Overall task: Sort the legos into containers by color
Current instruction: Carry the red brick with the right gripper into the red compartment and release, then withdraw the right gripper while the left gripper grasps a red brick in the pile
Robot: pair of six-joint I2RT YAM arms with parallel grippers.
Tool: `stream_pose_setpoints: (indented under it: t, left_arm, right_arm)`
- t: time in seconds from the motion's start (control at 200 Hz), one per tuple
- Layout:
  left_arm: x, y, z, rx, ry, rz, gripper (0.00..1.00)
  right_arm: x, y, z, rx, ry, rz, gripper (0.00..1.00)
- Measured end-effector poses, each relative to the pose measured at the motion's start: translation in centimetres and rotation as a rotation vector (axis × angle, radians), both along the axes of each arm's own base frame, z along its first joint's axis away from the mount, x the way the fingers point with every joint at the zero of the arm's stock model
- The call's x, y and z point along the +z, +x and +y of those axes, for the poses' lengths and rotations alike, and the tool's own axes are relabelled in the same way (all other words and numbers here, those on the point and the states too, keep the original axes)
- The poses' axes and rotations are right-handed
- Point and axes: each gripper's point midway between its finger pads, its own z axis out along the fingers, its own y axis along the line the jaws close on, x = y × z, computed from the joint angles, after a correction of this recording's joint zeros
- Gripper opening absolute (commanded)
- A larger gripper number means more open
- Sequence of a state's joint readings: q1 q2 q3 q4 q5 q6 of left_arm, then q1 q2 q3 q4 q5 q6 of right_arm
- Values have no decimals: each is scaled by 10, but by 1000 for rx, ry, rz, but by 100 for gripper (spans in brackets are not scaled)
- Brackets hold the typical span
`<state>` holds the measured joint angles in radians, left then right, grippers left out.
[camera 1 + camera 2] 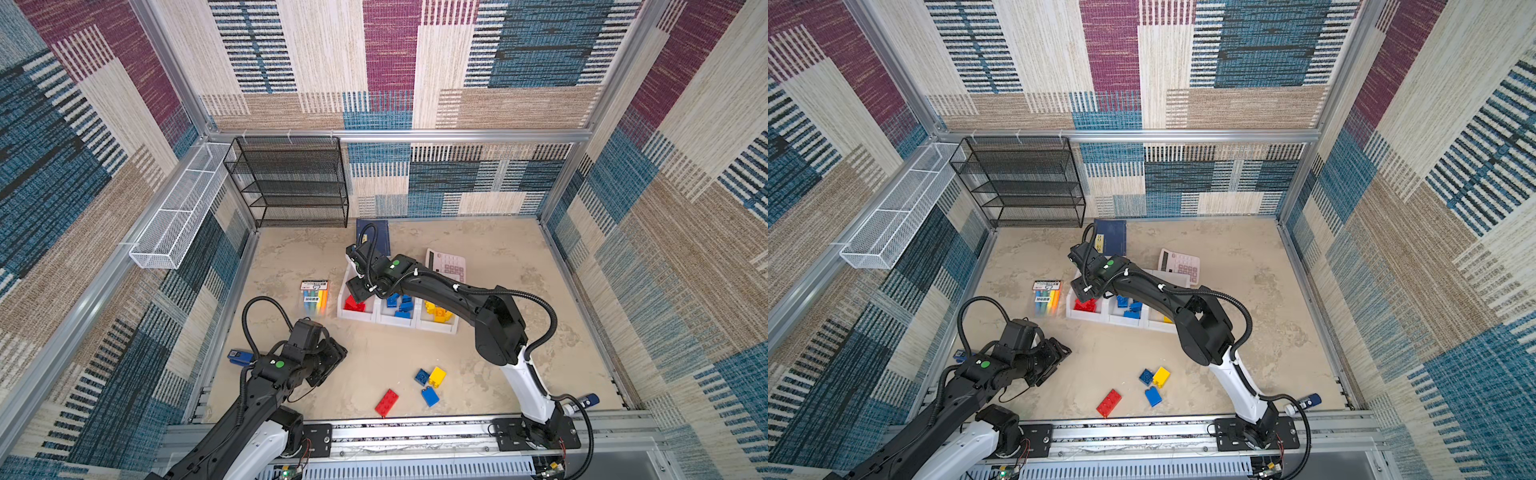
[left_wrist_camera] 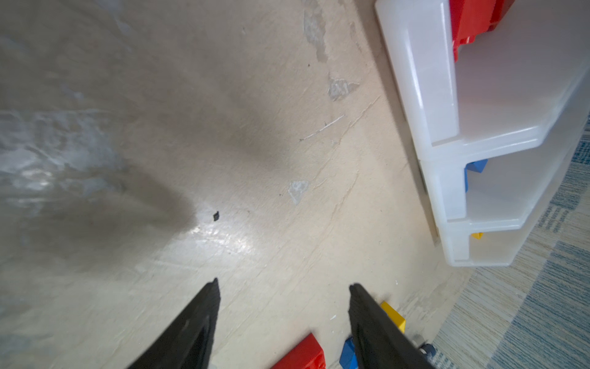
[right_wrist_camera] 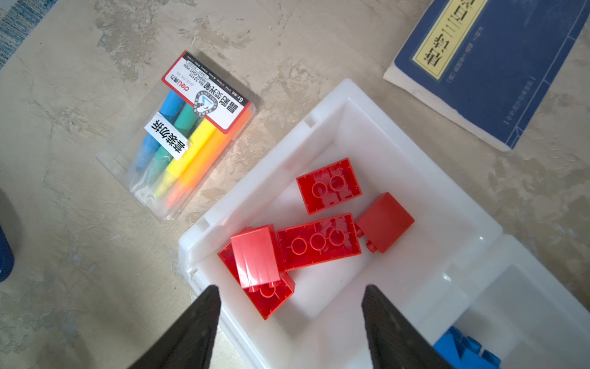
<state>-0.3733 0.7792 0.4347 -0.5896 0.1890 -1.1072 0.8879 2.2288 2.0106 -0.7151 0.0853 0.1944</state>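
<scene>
The containers (image 1: 397, 323), three joined white bins, stand mid-table. Sorted legos lie in them: red ones (image 1: 354, 304) in the left bin, blue ones (image 1: 401, 305) in the middle, yellow ones (image 1: 438, 311) on the right. My right gripper (image 3: 290, 287) hangs open and empty over the left bin (image 3: 351, 92), above several red bricks (image 3: 319, 242). Loose on the table near the front are a long red brick (image 1: 386, 402), two blue bricks (image 1: 422, 376) (image 1: 429, 396) and a yellow one (image 1: 437, 376). My left gripper (image 2: 284, 282) is open and empty above bare table, left of the loose bricks.
A pack of markers (image 1: 314, 296) lies just left of the bins. A blue book (image 1: 374, 235) and a calculator (image 1: 446, 264) lie behind them. A black mesh rack (image 1: 291, 183) and a white wire basket (image 1: 178, 212) stand at the back left.
</scene>
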Motion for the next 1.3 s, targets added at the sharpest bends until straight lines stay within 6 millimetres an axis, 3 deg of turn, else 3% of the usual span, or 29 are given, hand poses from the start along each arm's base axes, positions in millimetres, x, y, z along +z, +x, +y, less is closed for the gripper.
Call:
stream_pose_setpoints:
  t: [0.235,0.436,0.546,0.681,0.766,1.057,1.302]
  left_arm:
    - [2,1,-2,-19,3,-2,66]
    - [30,14,-10,-117,28,-91,66]
    - [40,15,-22,-221,61,-123,67]
    - [44,3,-56,-435,129,-138,68]
    - [38,-7,-77,-562,174,-129,68]
    - [6,-43,-121,-901,349,-91,69]
    - [-14,-65,-149,-1077,425,-61,68]
  right_arm:
    - [29,-10,-8,-14,62,0,74]
    - [60,-21,-28,-43,123,-5,74]
    - [73,-27,-51,-83,153,-9,75]
    - [87,-33,-83,-144,193,-23,75]
    - [89,-37,-103,-186,209,-27,75]
    - [87,-51,-167,-324,237,-34,76]
    - [83,-57,-198,-395,256,-38,77]
